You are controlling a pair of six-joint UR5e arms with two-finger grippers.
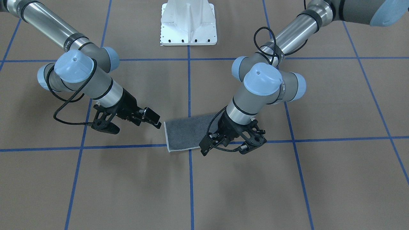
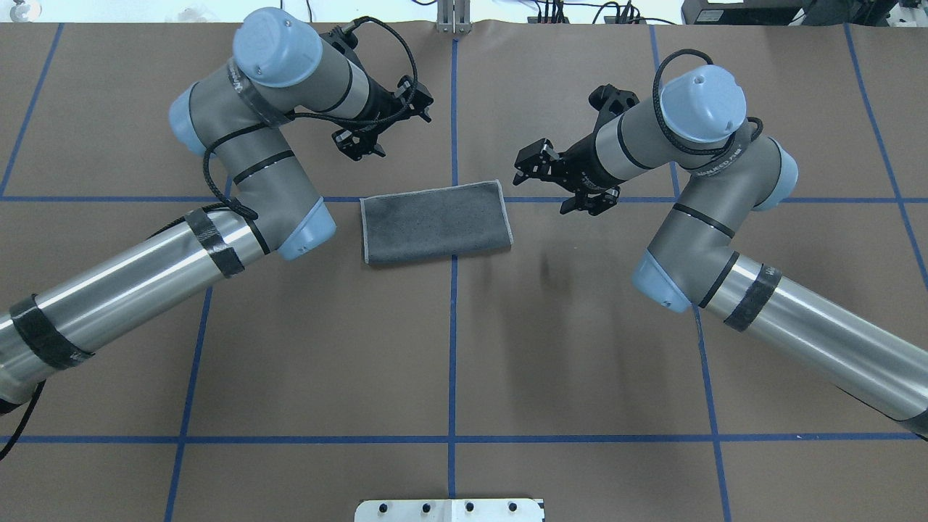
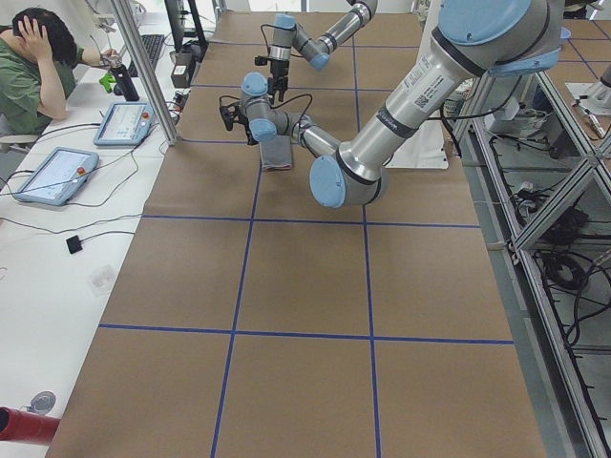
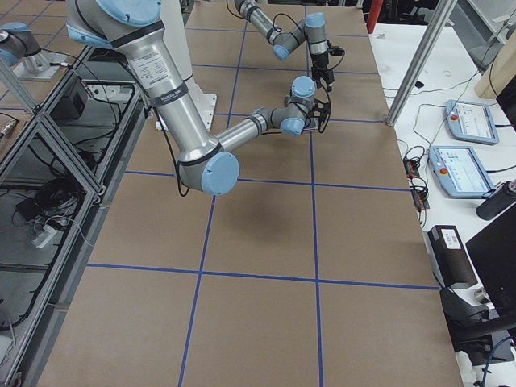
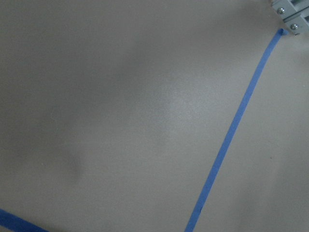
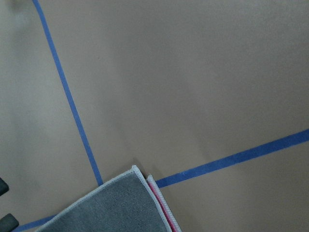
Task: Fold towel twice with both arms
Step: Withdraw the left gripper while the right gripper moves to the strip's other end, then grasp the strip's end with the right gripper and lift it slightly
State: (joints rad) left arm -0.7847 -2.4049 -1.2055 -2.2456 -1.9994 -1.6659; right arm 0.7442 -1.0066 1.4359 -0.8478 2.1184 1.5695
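Note:
The towel (image 2: pixel 435 221) lies flat at the table's middle as a rectangle, dark grey face up with a light grey border. In the right wrist view its corner (image 6: pixel 111 208) shows a pink layer along the edge. My left gripper (image 2: pixel 388 125) hovers open just beyond the towel's far left corner and holds nothing. In the front-facing view it (image 1: pixel 225 148) hangs over the towel's end there. My right gripper (image 2: pixel 562 134) is open and empty, a little off the towel's right end. There one finger (image 1: pixel 152 118) comes close to the cloth's short edge.
The white pedestal base (image 1: pixel 188 24) stands at the robot's side of the table. Blue tape lines (image 2: pixel 453 326) grid the brown tabletop. In the left side view, a person (image 3: pixel 33 57) sits at a side table with tablets (image 3: pixel 52 176) and cables.

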